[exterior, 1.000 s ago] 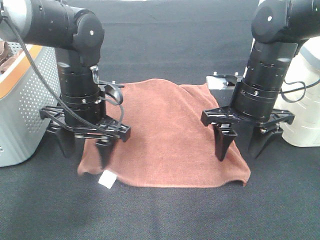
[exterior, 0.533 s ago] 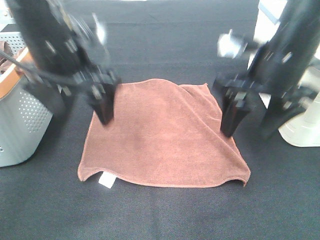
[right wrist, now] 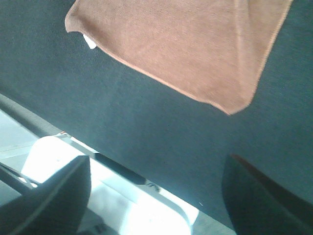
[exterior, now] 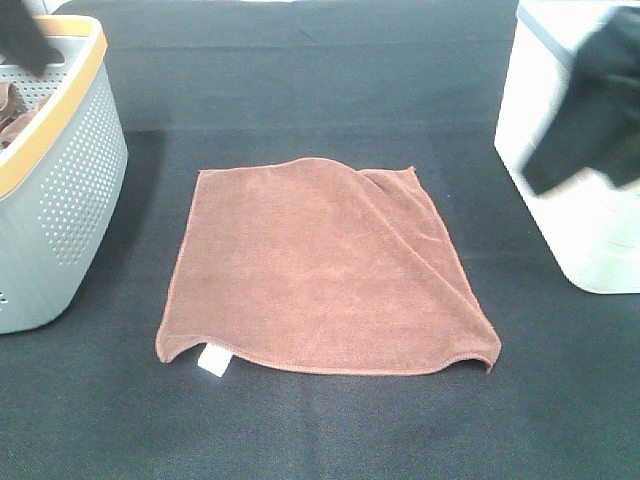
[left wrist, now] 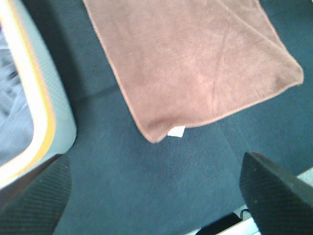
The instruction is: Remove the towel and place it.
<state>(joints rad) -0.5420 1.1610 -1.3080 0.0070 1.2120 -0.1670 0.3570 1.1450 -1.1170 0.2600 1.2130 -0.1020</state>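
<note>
The towel, a square reddish-brown cloth with a small white tag at its near left corner, lies spread flat on the black table. Neither gripper touches it. My left gripper is open, its fingers wide apart above the table between the towel and the basket. The right gripper is open too, high above the table to the right of the towel. From above, both arms are only dark blurs: the left arm at the top left, the right arm at the right.
A grey perforated basket with an orange rim stands at the left, with a bunched brown cloth inside. A white container stands at the right. Black cloth covers the table all around the towel.
Both arms have risen from the towel's left and right sides and drawn away to the outer edges of the view. The towel has stayed flat in place.
</note>
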